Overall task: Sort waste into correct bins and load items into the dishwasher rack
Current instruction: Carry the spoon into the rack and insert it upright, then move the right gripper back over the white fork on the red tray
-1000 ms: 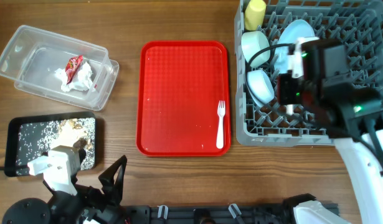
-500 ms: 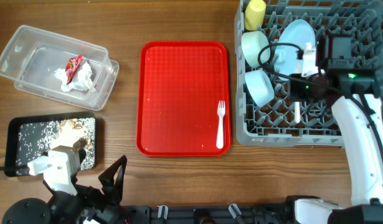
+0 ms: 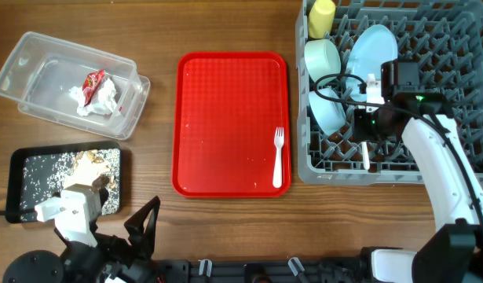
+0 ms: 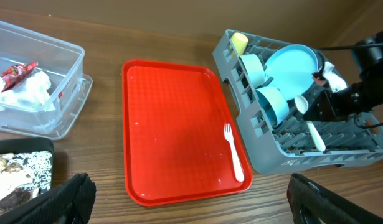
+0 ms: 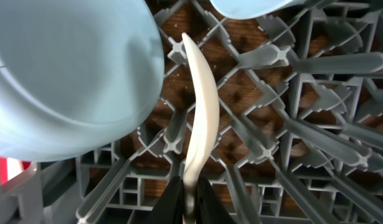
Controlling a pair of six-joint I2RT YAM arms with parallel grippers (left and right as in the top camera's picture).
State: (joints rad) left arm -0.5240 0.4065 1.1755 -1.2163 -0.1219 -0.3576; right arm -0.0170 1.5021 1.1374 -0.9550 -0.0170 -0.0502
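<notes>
This is a robotics lab bench staged as a canteen clean-up station. A wooden table holds a red serving tray and a grey dishwasher rack, with a white robot arm over it.

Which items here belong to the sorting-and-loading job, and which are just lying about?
Job: spoon, fork, yellow cup, plate, green bowl, blue bowl, dishwasher rack, clear tub, black tray.
Lying about: red serving tray.
</notes>
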